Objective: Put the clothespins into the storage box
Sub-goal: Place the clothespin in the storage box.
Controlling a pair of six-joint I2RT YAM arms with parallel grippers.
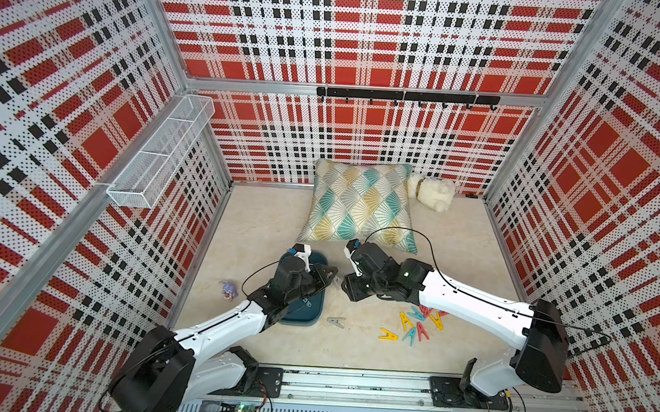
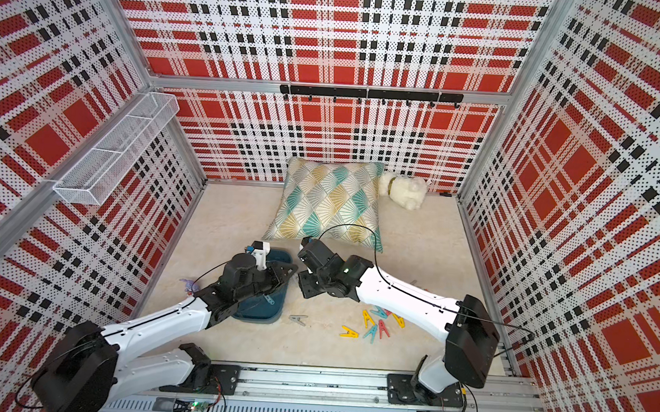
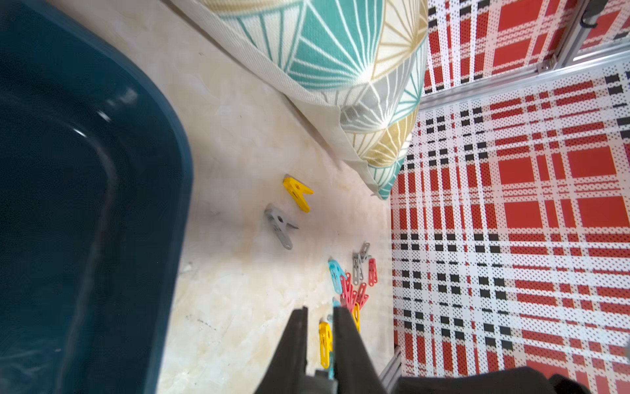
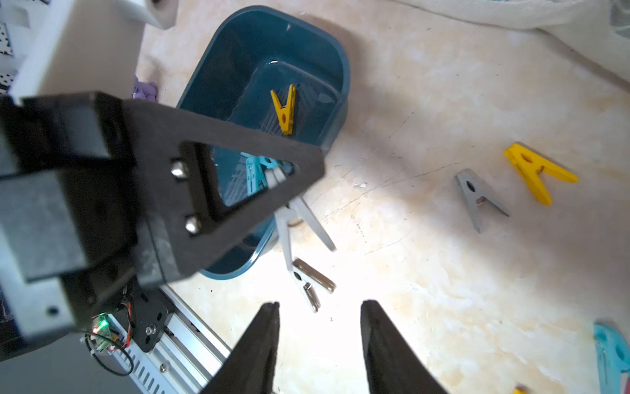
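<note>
Left gripper (image 3: 320,309) is clamped tight on one end of a pale grey clothespin (image 4: 289,238), held in the air just off the right rim of the storage box (image 4: 344,78). Its long axis runs from those fingertips toward the right gripper (image 4: 318,305), legs splaying that way, far end just short of the right fingers, which stand apart gripping nothing. Right wrist view shows a yellow clothespin (image 4: 284,109) lying in the box, hidden under the left arm (image 1: 235,319) in both top views. Those show the loose pile (image 1: 417,322) toward the table's (image 1: 280,219) front edge, plus a lone grey clothespin (image 1: 336,322) beside the box's front-right corner.
</note>
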